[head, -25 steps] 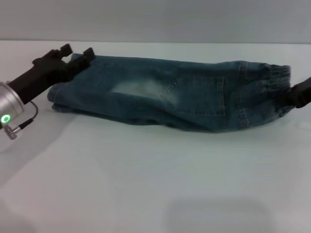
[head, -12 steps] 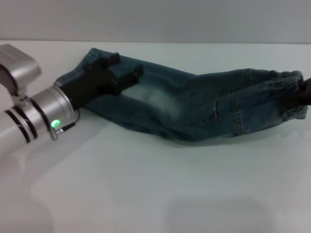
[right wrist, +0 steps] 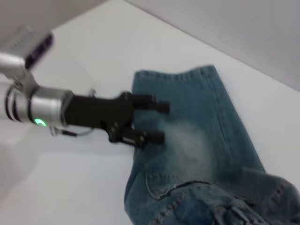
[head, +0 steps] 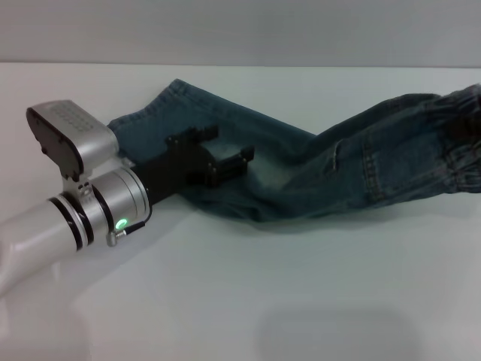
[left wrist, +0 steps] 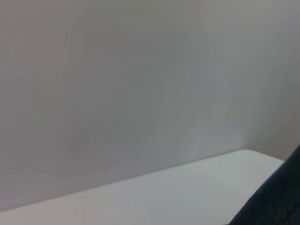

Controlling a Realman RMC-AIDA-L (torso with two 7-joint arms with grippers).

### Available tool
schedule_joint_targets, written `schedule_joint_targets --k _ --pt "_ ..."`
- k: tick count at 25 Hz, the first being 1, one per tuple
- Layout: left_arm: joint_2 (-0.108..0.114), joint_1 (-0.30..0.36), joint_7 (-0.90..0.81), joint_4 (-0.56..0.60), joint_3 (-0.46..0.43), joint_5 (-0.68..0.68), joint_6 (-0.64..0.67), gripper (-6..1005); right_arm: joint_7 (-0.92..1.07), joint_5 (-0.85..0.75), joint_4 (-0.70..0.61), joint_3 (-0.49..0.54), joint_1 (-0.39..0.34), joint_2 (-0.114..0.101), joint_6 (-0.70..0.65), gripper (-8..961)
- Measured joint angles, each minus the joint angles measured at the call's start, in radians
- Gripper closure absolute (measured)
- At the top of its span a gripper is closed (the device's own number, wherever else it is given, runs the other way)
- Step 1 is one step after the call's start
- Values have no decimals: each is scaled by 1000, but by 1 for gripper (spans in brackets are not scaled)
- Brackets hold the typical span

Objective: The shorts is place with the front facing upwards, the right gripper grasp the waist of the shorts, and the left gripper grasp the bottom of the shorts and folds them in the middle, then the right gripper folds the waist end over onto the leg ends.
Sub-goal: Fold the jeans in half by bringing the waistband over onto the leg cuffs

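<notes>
The shorts (head: 323,169) lie on the white worktop (head: 301,301), already doubled lengthwise into one long strip, so the first fold down the middle looks done. The leg ends (head: 150,113) rest flat at the robot's left, with the hem stitching showing. The waist (head: 455,124) is raised at the far right edge of the head view, lifted clear of the surface so the denim slopes up from the middle toward it. That suggests the second fold is under way but not finished: the waist end has yet to be carried across and laid onto the leg ends. The right gripper itself cannot be made out at that edge, so whether its fingers are clamped on the waistband I cannot tell, though the raised cloth implies something is holding it. The left gripper (head: 229,154) hovers over the leg part of the shorts, near the faded patch; in the right wrist view its fingers (right wrist: 152,137) stand apart with nothing between them, so it has let go of the hem. What remains is the final fold and the release.
</notes>
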Motion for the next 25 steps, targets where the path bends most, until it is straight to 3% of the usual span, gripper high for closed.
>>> schedule_joint_targets --k 13,21,25 --pt "-2 -9 71 -101 2 13 -21 185 119 191 -81 47 11 -73 -102 912" --pt "-2 -21 73 -173 -4 78 -11 185 122 209 -67 53 15 -76 -98 911" --pt "-2 -23 73 -206 -58 161 -10 185 121 212 -45 50 23 -75 -90 911"
